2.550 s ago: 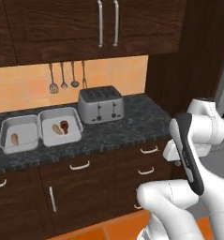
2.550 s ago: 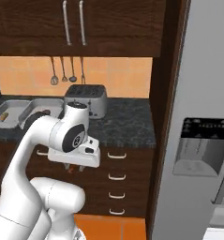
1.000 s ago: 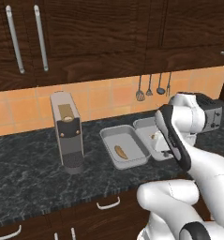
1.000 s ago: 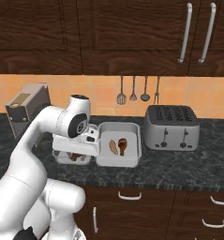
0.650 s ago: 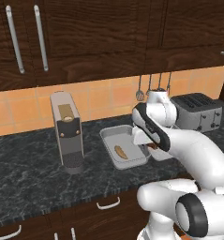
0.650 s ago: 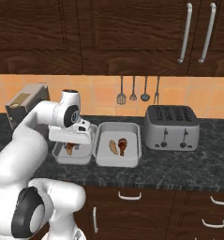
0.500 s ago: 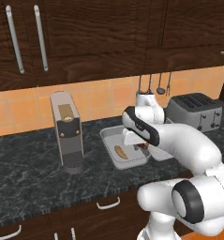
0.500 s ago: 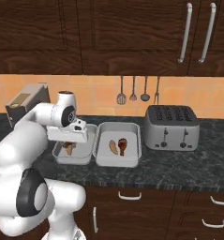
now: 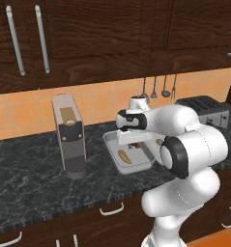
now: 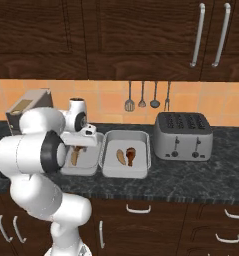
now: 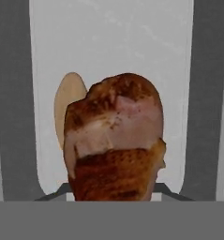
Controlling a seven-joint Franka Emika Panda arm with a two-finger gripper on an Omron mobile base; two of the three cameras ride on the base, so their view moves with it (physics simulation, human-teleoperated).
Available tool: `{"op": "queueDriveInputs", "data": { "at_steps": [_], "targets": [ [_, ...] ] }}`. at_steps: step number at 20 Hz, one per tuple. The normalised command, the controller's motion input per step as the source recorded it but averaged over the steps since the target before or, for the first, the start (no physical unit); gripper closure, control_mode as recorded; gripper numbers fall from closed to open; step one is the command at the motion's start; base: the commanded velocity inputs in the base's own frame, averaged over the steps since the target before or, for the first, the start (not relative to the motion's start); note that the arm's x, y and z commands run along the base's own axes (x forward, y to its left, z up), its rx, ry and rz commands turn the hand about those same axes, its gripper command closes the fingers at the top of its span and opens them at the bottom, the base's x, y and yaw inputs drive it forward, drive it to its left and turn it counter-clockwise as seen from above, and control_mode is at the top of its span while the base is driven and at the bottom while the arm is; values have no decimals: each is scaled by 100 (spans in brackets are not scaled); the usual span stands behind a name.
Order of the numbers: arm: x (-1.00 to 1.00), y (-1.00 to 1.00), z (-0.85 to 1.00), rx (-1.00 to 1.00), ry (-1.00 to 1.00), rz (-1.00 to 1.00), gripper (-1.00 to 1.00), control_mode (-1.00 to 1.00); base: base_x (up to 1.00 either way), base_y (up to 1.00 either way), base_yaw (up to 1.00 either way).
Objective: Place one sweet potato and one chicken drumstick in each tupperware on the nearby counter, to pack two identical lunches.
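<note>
Dark marbled table (image 9: 35, 178); claw (image 11: 114, 194) clamped on reddish-brown chicken drumstick (image 11: 115, 136), directly above pale grey tupperware (image 11: 111, 42) holding tan sweet potato (image 11: 66, 101) at centre-left.

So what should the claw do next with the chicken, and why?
Probably lower a little and let go. The claw holds a chicken drumstick right over the left tupperware, which already has a sweet potato in it. The other tupperware already holds both foods, so dropping this one would likely finish the second lunch.
</note>
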Motion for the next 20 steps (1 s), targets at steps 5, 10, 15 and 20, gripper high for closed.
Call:
{"op": "queueDriveInputs", "data": {
  "at_steps": [5,10,15,20],
  "targets": [
    [54,1,-85,-3,7,5,100,-100,0,0,0],
    [-2,0,-27,0,-12,0,100,-100,0,0,0],
    [-4,0,0,0,-7,0,-100,-100,0,0,0],
    [0,0,0,0,0,0,-100,-100,0,0,0]
  ]
}}
